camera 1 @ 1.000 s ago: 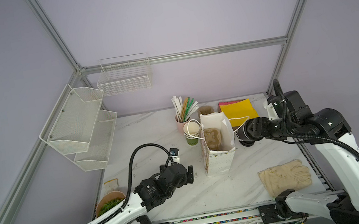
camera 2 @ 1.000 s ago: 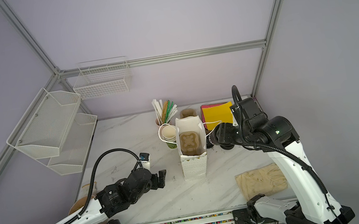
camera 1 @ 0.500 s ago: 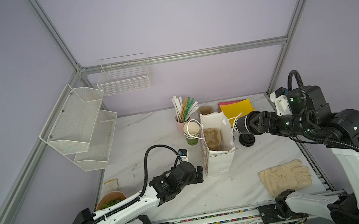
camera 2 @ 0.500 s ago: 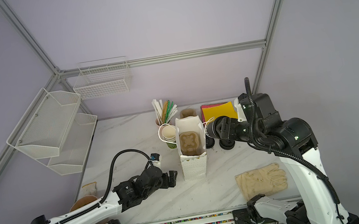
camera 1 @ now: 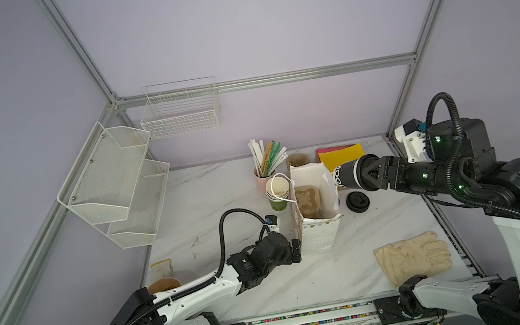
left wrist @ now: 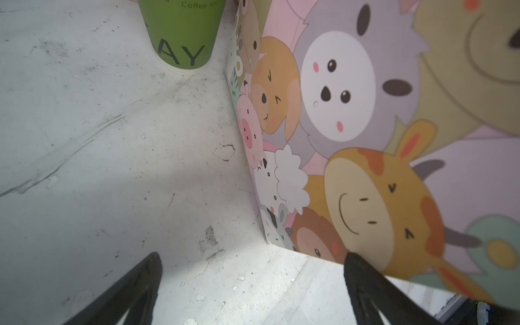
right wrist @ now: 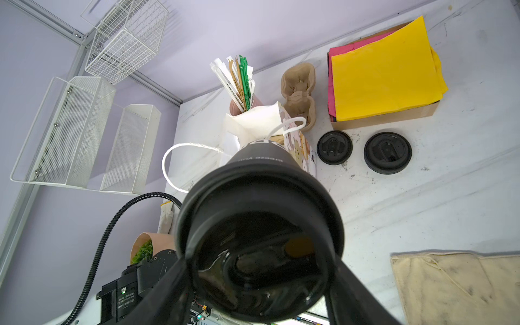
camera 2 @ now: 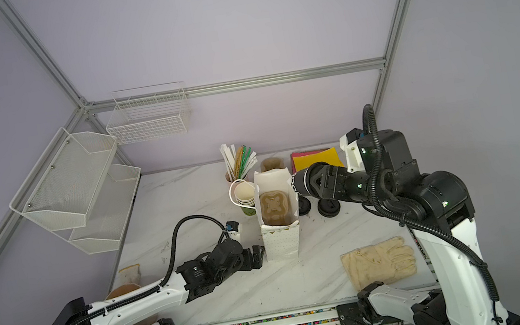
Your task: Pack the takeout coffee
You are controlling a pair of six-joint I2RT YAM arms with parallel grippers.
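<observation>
Top views: both arms reach toward a paper bag (camera 1: 320, 238) standing upright with its mouth open near the middle of the table (camera 1: 220, 190).
Takeout coffee cup: the takeout coffee cup (camera 1: 344, 176) is black with white lettering and a black lid. It is held sideways in the air, base toward the bag's mouth, just at the bag's upper edge on the right arm's side. It is not inside the bag.
Right gripper: the right gripper (camera 1: 359, 176) is clamped on the lidded end of the cup. In the right wrist view its fingers (right wrist: 174, 281) flank the lid on both sides.
Left gripper: the left gripper (camera 1: 297, 251) sits low over the table at the bag's bottom corner with its jaws spread wide and nothing between them. In the left wrist view one fingertip (left wrist: 350, 257) meets the bag's cartoon-animal face; whether it presses on it cannot be told.
Bag contents: a brown pulp carrier (camera 1: 306, 198) lies at the bottom.
Beside the bag: a stack of green cups (camera 1: 278, 196) stands just next to it on the left arm's side, with a pink cup of straws (camera 1: 262, 177) behind.
Table, right arm's side: loose black lids (right wrist: 387, 153) lie flat under the held cup, near a box of yellow paper (camera 1: 344, 157).
Front edge: a pale glove (camera 1: 411, 256) lies well apart from the bag.
</observation>
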